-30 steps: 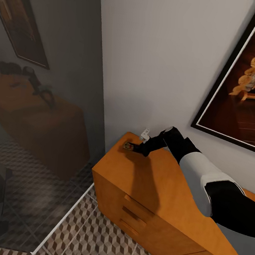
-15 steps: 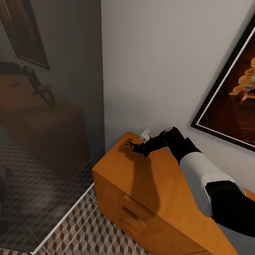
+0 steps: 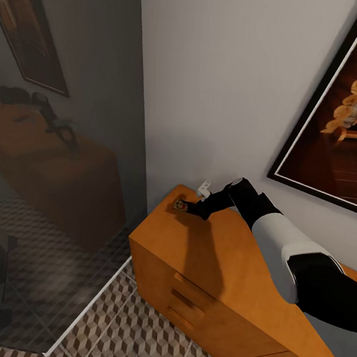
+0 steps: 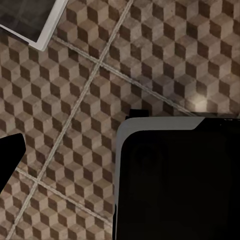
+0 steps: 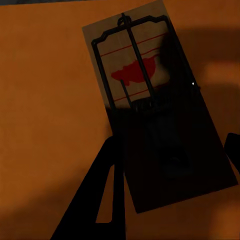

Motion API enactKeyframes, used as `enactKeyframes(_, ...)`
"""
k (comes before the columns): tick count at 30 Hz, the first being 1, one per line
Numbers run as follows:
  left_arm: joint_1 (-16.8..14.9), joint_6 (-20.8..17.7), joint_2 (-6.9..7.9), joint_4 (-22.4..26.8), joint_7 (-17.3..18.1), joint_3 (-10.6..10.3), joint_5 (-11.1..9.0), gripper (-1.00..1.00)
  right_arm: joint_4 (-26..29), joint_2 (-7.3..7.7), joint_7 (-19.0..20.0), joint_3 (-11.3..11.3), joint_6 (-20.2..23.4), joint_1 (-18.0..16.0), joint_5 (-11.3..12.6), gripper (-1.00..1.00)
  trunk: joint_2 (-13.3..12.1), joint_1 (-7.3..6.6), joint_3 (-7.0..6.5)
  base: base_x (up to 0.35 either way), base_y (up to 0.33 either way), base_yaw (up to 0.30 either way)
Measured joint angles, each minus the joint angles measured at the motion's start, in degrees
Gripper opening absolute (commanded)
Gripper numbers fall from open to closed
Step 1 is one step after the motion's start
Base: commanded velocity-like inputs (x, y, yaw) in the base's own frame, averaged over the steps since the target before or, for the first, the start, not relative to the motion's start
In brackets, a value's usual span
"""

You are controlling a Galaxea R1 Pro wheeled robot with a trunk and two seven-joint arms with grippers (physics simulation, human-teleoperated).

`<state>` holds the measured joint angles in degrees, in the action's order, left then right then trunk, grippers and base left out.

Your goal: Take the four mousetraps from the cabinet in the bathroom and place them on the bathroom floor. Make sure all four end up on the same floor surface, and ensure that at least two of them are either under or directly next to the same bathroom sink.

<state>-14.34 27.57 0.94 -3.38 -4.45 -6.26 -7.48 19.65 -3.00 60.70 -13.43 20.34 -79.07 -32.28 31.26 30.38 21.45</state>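
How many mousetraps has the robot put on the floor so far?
None that I can see. The patterned bathroom floor in the head view has no traps on it. One mousetrap lies on top of the orange cabinet, and the right gripper is reaching over it, fingers on either side, so it looks about to grab. Carrying it down is not yet done.

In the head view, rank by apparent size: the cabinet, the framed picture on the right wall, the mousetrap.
1. Cabinet, though cut off by the frame edge.
2. Framed picture, also cut off and only a little smaller, so these two are close.
3. Mousetrap, tiny, at the cabinet's far corner.
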Motion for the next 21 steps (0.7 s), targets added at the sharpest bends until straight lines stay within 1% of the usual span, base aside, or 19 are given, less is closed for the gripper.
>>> enactKeyframes(8, 0.0, 0.0, 0.01, 0.0, 0.01, 0.0, 0.0, 1.0, -0.24, 0.02, -0.18, -0.06, -0.08, 0.0, 0.01, -1.0, 0.0, 0.01, 0.0, -0.03, 0.001, 0.0)
enactKeyframes(12, 0.0, 0.01, 0.0, 0.0, -0.02, 0.0, -0.01, 1.0, -0.29, 0.03, -0.2, -0.09, -0.09, 0.01, 0.01, -1.0, -0.01, 0.02, 0.0, -0.23, 0.053, 0.0)
enactKeyframes(21, -0.03, 0.01, 0.04, 0.0, -0.01, 0.0, 0.01, 1.0, -0.39, 0.06, -0.27, -0.11, -0.08, 0.0, -0.06, -1.0, -0.01, 0.03, 0.0, -0.298, 0.107, 0.0)
